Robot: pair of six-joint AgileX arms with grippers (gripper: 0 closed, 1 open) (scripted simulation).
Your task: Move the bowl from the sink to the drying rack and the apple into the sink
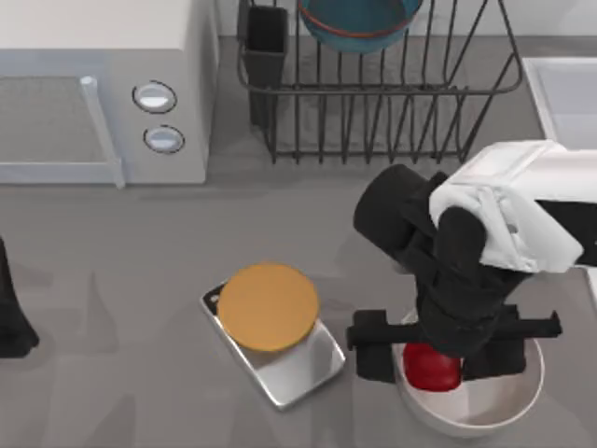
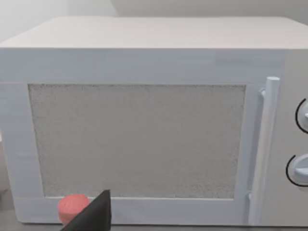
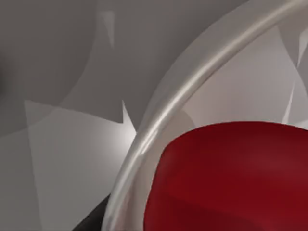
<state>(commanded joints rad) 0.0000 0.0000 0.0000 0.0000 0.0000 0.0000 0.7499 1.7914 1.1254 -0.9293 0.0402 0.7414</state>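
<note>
Apple [image 1: 431, 368], glossy, blocky, inside smooth white bowl [image 1: 471, 418]

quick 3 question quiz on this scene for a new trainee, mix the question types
1. True or false: the bowl already sits in the drying rack.
2. Multiple choice: the apple lies in A) the sink B) the white bowl C) the microwave.
3. Which arm is above the apple?

Key: 1 false. 2 B. 3 The right arm; its right gripper is down at the white bowl, while the left gripper is parked at the table's left edge.
</note>
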